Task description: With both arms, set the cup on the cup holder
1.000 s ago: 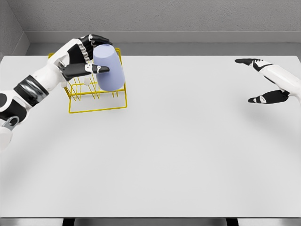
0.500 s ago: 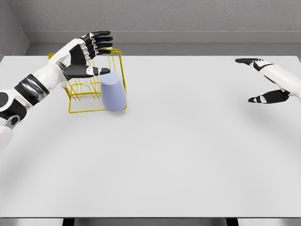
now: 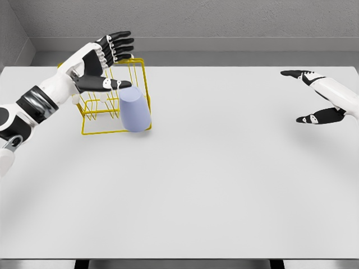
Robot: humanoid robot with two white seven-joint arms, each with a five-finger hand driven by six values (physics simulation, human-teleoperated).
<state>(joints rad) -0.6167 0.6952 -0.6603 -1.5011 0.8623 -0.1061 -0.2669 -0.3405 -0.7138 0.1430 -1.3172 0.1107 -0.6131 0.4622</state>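
Cup (image 3: 135,109) standing mouth-down in the yellow wire cup holder (image 3: 114,100), released by the left hand (image 3: 100,63).

Lavender and tapered, the cup sits at the front right corner of the holder, leaning slightly, its wide rim at the holder's base wire on the white worktop (image 3: 213,179). The left hand hovers just above and behind the cup with its fingers (image 3: 120,43) spread wide and the thumb stretched out over the cup's top, gripping nothing. The right hand (image 3: 317,98) hangs over the far right of the worktop, well apart from the holder, fingers open and empty.
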